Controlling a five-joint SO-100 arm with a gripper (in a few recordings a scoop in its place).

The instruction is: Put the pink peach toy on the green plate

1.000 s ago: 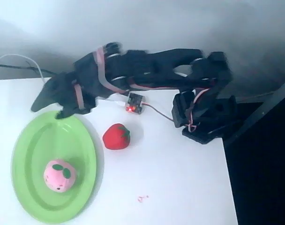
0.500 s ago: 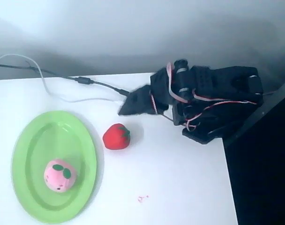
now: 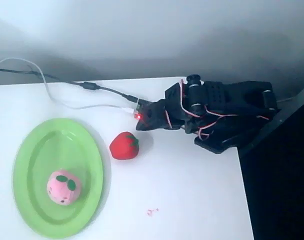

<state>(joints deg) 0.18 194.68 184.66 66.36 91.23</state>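
Observation:
The pink peach toy [image 3: 63, 187] lies on the green plate [image 3: 37, 150], in its lower half, with its green leaf marks facing up. The plate sits at the left of the white table. My black arm is folded back at the table's right rear. Its gripper [image 3: 143, 122] points left, well away from the plate and just above and to the right of the strawberry toy. The dark fingers look closed together with nothing between them.
A red strawberry toy [image 3: 124, 145] lies just right of the plate. A small board with a red light [image 3: 137, 115] and cables [image 3: 67, 87] lie along the back of the table. The table's right edge [image 3: 244, 200] drops to a dark floor.
The arm has swung from over the plate's upper edge back to the right and folded up near its base. The peach toy has stayed on the plate.

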